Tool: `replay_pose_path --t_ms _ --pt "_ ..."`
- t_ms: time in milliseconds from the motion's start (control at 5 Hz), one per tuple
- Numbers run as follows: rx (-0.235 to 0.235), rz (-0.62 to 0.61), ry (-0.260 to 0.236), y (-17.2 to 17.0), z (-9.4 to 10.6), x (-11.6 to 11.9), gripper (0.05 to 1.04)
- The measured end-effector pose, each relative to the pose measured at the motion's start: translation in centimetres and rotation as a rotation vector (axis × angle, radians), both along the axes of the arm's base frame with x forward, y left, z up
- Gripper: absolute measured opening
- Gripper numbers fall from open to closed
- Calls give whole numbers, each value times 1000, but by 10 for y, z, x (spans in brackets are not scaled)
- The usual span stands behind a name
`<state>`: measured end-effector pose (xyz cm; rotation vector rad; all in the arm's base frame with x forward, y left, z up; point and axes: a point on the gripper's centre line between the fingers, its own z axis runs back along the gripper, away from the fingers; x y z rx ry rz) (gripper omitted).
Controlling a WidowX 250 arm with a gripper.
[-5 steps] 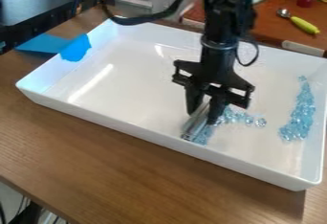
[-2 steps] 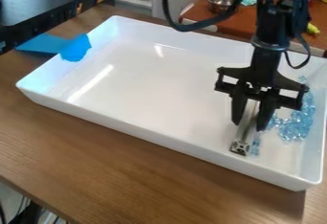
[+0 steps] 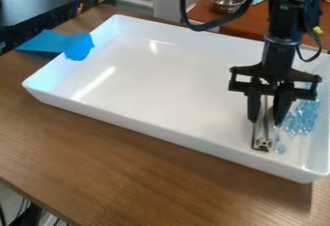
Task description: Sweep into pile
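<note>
While the claw (image 3: 266,121) grips a metal bar (image 3: 263,135), most beads (image 3: 301,118) seem bunched toward the right end of the tray (image 3: 161,131), leaving few stragglers (image 3: 280,147).

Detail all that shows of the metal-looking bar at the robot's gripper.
The bar is straight, slim and silvery-grey, apparently metal, with a ridged end face toward the camera and a dark line along its image-left edge. It is gripped between the fingers of the end effector, its near end low in the white tray. Clear blue pieces lie to its image-right, a few close beside the near end; whether they touch it, I cannot tell.
</note>
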<state>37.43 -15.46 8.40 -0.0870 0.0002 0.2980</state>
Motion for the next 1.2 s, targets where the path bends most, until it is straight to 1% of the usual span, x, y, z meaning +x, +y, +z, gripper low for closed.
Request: replay_pose_path --t_ms 200,400,600,800,1000,1200 --pt "-23 84 -23 -3 0 18 364" --pt "-66 152 -36 3 2 37 364" --pt "-93 163 -12 8 3 32 364" --pt "-131 83 37 24 16 10 364" --pt "-199 50 -43 54 61 5 364" --pt "-163 -70 -68 85 69 -1 364"
